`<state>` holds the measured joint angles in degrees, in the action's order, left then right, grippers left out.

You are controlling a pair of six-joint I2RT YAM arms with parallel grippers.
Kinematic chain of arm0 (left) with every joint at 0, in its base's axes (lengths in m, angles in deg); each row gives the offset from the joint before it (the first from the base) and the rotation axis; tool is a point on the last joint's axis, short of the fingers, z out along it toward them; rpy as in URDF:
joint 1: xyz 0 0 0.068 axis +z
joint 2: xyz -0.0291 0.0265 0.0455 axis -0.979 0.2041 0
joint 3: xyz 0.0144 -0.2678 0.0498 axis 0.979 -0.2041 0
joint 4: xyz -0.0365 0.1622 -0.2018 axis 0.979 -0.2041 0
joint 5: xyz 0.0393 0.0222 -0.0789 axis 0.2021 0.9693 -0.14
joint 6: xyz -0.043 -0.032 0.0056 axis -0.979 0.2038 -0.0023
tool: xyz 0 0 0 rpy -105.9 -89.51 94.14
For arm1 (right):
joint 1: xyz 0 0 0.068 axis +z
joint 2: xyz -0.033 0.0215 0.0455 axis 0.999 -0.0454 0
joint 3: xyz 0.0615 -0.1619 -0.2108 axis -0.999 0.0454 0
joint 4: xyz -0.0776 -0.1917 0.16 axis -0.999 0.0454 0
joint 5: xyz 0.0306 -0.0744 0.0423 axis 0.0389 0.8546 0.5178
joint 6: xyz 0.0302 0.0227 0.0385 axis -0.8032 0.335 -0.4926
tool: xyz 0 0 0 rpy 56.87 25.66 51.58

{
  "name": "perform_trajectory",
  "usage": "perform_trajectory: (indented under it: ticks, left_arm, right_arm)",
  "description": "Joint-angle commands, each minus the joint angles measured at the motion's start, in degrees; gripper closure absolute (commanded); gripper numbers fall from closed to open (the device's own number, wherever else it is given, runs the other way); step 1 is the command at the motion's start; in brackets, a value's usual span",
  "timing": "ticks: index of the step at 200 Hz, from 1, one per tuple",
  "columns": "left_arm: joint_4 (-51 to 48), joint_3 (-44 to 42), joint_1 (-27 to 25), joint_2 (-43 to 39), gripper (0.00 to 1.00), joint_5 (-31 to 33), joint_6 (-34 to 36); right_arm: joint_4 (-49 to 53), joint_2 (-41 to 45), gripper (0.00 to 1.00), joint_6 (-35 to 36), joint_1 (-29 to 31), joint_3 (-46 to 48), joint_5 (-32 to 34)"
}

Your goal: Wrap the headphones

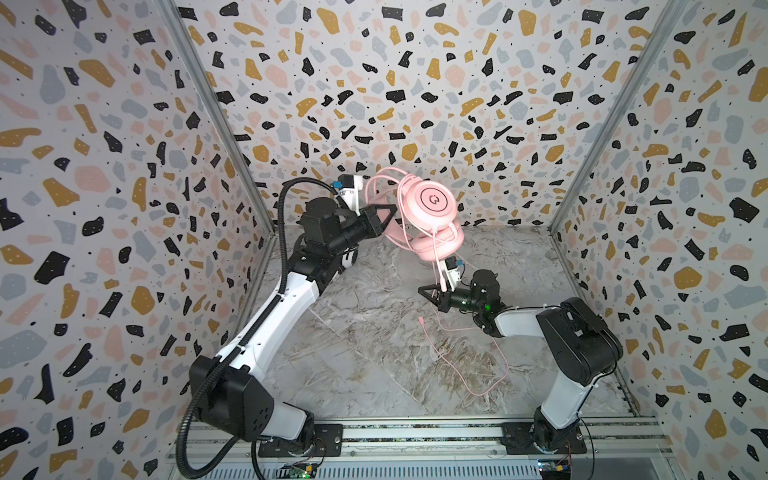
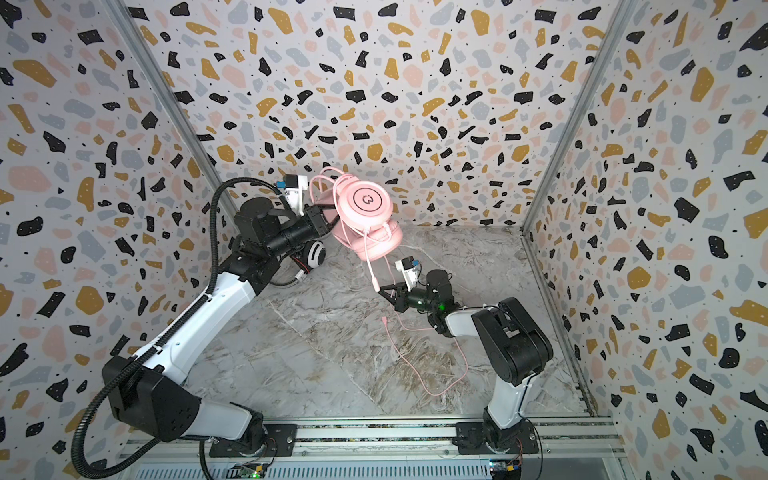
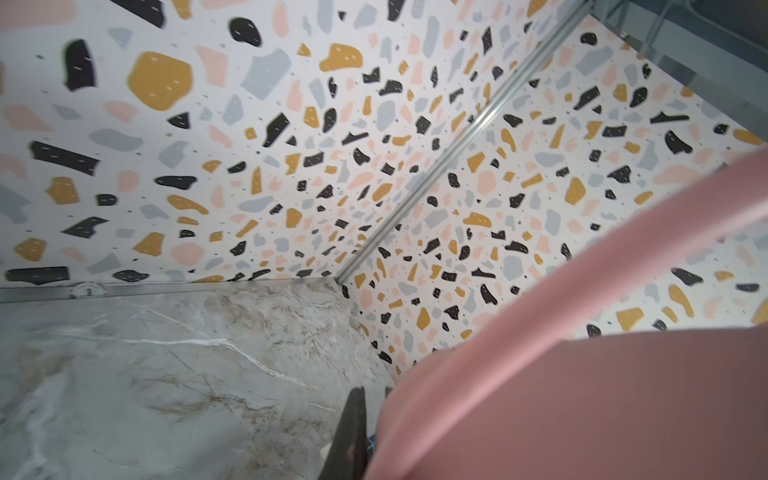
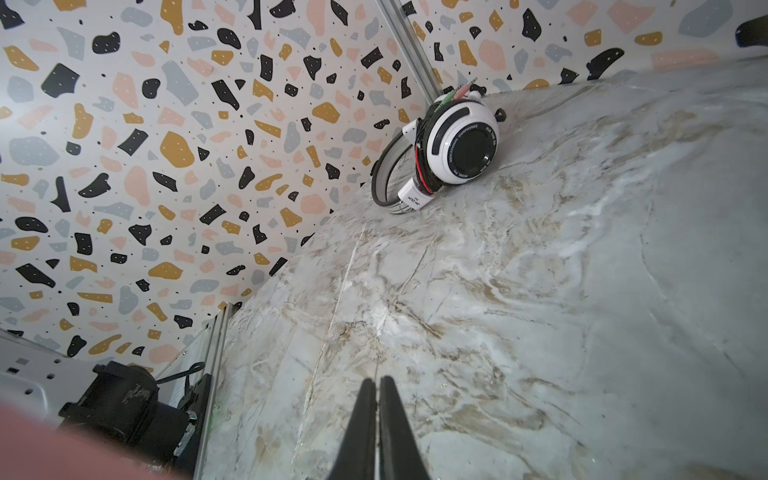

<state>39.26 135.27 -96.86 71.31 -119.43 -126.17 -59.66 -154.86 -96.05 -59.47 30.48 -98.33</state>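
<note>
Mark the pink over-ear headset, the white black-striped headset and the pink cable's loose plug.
Pink over-ear headset (image 1: 430, 200), in a top view: centre of upper earcup's face.
White black-striped headset (image 4: 463, 145), right wrist view: earcup's outer face.
Pink cable's loose plug (image 1: 422, 320), in a top view: the plug end.

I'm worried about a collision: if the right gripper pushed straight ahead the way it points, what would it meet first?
Probably the left wall or the white headset in the corner; its tilt and the depth are unclear.
</note>
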Motion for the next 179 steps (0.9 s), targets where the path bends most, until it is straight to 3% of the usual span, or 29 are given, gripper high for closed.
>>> perform_trajectory:
  ticks: [1, 23, 86, 136, 179]
  left_arm:
    - [4.84, 0.47, 0.7, -1.3, 1.0, 2.64, -3.13]
    - [3.59, -0.14, 0.97, -1.29, 1.0, 3.86, -2.37]
    - [0.68, -3.45, 2.37, -5.07, 1.0, 16.51, 0.23]
    - [-2.46, -4.33, 3.59, -5.11, 1.0, 21.05, -1.67]
    - [-2.87, -6.34, 5.09, -6.78, 1.0, 25.52, -1.38]
  right_arm:
    - [0.89, 2.16, 0.94, 1.33, 0.72, 0.7, 1.73]
    - [1.8, 1.65, 0.93, 1.72, 1.74, 0.74, 1.72]
    - [9.08, 2.58, 0.93, 7.12, 7.75, 1.16, 6.83]
    - [12.81, 2.69, 0.93, 8.79, 11.01, -0.7, 7.69]
    - [21.1, 5.19, 0.93, 13.96, 14.11, -1.76, 12.31]
